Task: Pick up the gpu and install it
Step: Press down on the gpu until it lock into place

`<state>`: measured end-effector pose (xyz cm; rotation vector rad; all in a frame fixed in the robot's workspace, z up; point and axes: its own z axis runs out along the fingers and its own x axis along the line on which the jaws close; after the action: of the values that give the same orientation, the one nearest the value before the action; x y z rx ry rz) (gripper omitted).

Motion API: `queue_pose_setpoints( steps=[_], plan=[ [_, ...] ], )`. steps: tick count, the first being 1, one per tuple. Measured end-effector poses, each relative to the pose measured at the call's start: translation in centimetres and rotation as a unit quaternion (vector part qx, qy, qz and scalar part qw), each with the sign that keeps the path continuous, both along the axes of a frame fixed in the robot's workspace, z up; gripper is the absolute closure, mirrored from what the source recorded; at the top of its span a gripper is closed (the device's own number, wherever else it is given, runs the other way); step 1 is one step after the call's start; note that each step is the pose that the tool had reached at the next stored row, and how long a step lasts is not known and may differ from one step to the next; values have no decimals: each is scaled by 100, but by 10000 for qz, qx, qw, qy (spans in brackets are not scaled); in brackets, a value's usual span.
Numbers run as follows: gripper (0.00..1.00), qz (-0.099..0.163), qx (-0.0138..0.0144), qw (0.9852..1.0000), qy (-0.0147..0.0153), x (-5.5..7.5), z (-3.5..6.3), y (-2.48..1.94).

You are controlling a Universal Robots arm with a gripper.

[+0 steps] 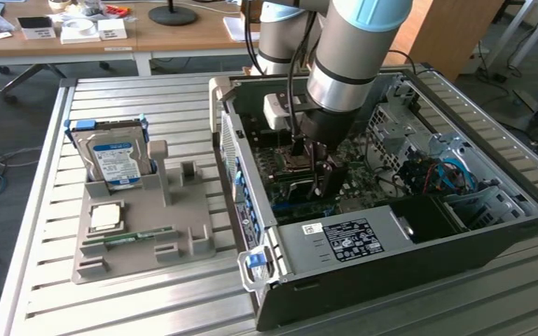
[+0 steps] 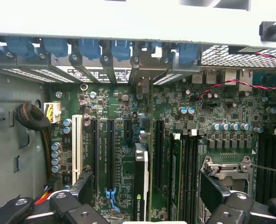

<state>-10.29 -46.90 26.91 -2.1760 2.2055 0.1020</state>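
**Card standing in the slot, fingers spread wide above it**

Here we are inside the open black tower case (image 1: 493,231), lying on its side on the slatted metal bench (image 1: 157,98). The grey robot arm's black gripper (image 2: 145,205) hangs low over the green motherboard (image 2: 212,116), its two black fingers (image 2: 84,184) well apart, clamped on nothing. Between them, seen edge-on from the wrist, stands the gpu (image 2: 141,182), a thin card with a black cooler face carrying a green logo; it sits upright in one of the long black expansion slots, its far end reaching toward the row of blue bracket clips (image 2: 89,46) at the case wall. Whether it is pressed fully home I cannot tell from here.

My read on handling: it's light and stiff, but fragile. The bare board and its small parts dislike pinching, and the gold edge shouldn't be scraped. The sound hold is across the two flat faces near the top edge, roughly mid-length, so it stays square to the slot.

Off to the exterior view's left, the grey parts tray (image 1: 190,238) carries a blue-labelled silver hard drive (image 1: 115,157).
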Motion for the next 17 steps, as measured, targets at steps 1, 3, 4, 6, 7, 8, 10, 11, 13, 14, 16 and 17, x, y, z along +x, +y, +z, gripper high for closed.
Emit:
queue_pose_setpoints(
  steps=[1,3,4,6,7,8,10,11,13,14,16,17],
  plan=[
    [1,0,0,10000,0,0,0,0],
    [1,0,0,10000,0,0,0,0],
    [1,1,-2,10000,0,-2,-1,4],
    [1,8,-12,10000,1,-3,-1,6],
    [1,8,-11,10000,1,-3,-1,6],
    [1,8,-12,10000,1,-4,-1,6],
    [1,7,-12,10000,1,-6,-1,7],
    [1,7,-12,10000,1,-7,-1,7],
    [1,8,-12,10000,1,-9,-1,7],
    [2,8,-12,10000,1,-10,-1,6],
    [15,7,-12,10000,1,-11,-1,6],
    [15,7,-12,10000,1,-12,-1,7]
  ],
)
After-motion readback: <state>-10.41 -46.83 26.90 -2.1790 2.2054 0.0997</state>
